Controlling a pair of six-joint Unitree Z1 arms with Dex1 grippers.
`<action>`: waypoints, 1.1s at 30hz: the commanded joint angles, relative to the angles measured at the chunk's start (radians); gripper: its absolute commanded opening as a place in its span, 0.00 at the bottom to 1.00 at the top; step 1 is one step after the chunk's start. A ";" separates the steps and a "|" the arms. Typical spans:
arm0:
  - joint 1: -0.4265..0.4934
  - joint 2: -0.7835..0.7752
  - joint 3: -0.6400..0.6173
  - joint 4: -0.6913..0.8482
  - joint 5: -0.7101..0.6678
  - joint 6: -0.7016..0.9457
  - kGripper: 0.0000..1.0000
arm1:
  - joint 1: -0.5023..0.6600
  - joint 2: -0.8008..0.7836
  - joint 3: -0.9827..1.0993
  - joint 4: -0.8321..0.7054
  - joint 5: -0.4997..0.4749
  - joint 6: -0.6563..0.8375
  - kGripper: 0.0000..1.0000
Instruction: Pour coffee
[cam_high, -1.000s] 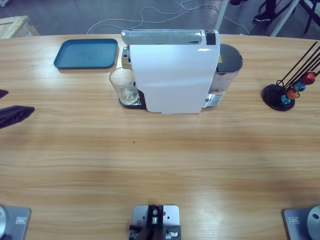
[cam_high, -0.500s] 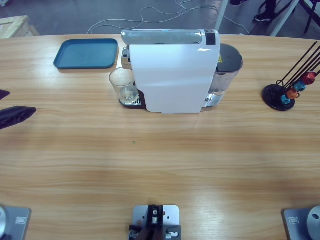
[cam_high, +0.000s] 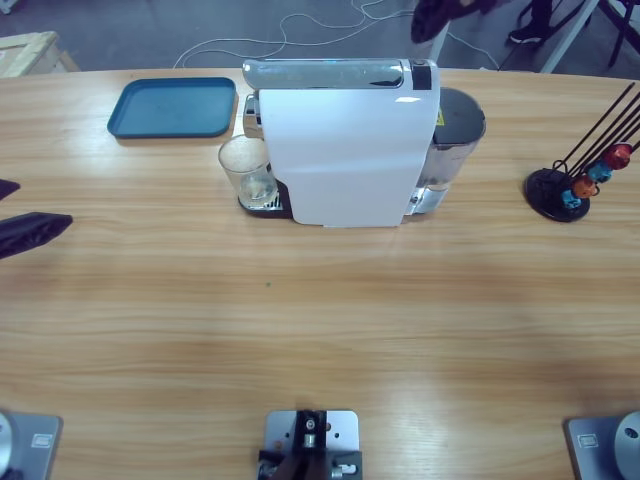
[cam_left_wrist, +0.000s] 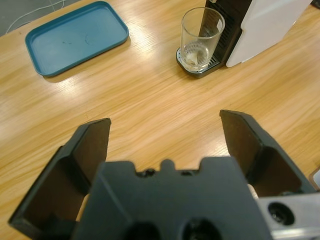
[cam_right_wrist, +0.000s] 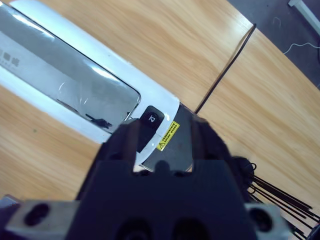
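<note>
With your right claw (cam_right_wrist: 162, 135) narrow above the coffee machine's (cam_right_wrist: 75, 85) black button (cam_right_wrist: 151, 119), press down next, while the left claw (cam_left_wrist: 165, 140) waits wide, glass (cam_left_wrist: 200, 37) ahead.

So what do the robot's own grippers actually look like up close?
The left gripper has two broad, flat, matte black jaws rising from a blocky black body, with a silver metal piece at one corner. The right gripper is the same black build, with a grey plate bearing round holes.

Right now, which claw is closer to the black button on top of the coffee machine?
The right claw: it hangs just above the black button, at the machine's back end. The left claw sits open, low over the table, far off on the side where the glass stands.
</note>
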 joint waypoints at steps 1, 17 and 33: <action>-0.001 0.022 0.033 -0.007 0.013 -0.011 0.95 | 0.012 0.043 0.057 -0.009 -0.040 -0.005 0.00; -0.001 0.025 0.032 -0.007 0.013 -0.011 0.94 | 0.012 0.077 0.031 -0.014 -0.024 -0.005 0.00; -0.001 0.028 0.031 -0.007 0.013 -0.011 0.94 | 0.032 0.092 0.062 -0.029 -0.013 0.006 0.00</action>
